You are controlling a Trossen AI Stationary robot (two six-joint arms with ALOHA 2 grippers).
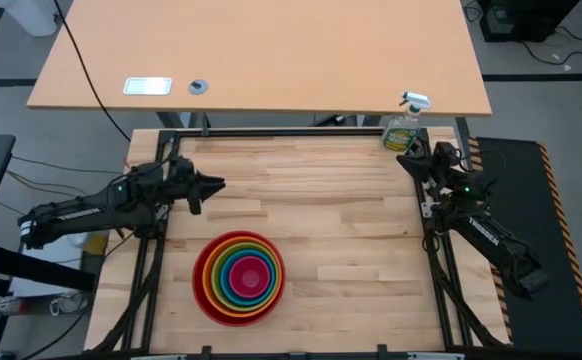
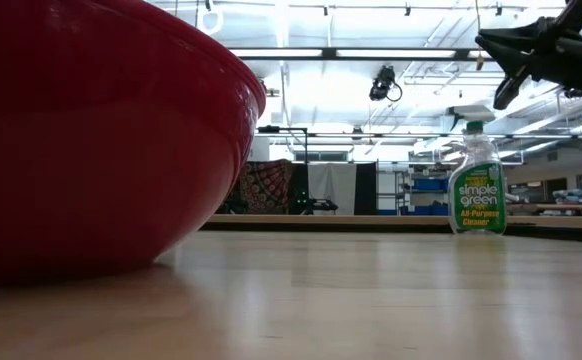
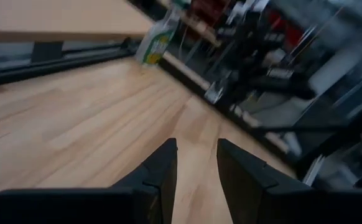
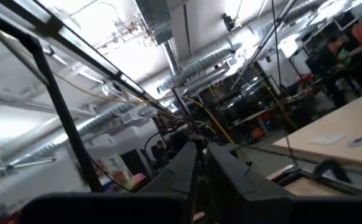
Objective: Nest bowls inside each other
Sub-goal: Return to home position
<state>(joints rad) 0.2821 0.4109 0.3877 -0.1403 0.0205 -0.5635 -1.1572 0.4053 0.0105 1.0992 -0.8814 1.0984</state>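
A pale wooden table [image 1: 351, 230] is filling the high view, with a longer desk [image 1: 271, 50] sitting behind it and a green spray bottle [image 1: 403, 130] standing at the table's far right corner. The bowls are sitting nested in one stack on the near left part of the table. The red bowl [image 1: 198, 288] is holding the orange bowl [image 1: 208, 268], then the lime green bowl [image 1: 220, 270], the blue bowl [image 1: 231, 284] and the magenta bowl [image 1: 248, 277] at the centre. In the low view the red bowl's glossy wall [image 2: 101, 130] is resting on the wood and taking up the left side.

The left gripper [image 1: 217, 185] is hanging over the table beyond the stack, well apart from it and pointing across the wood. Its wrist view is showing the fingers [image 3: 159, 171] parted a little, with bare tabletop between them and nothing gripped or touched. The right gripper [image 1: 407, 158] is waiting at the far right edge, just beside the spray bottle. Its fingers [image 4: 184, 165] seem to be drawn almost together, carrying nothing, though the slit between them is hard to judge.
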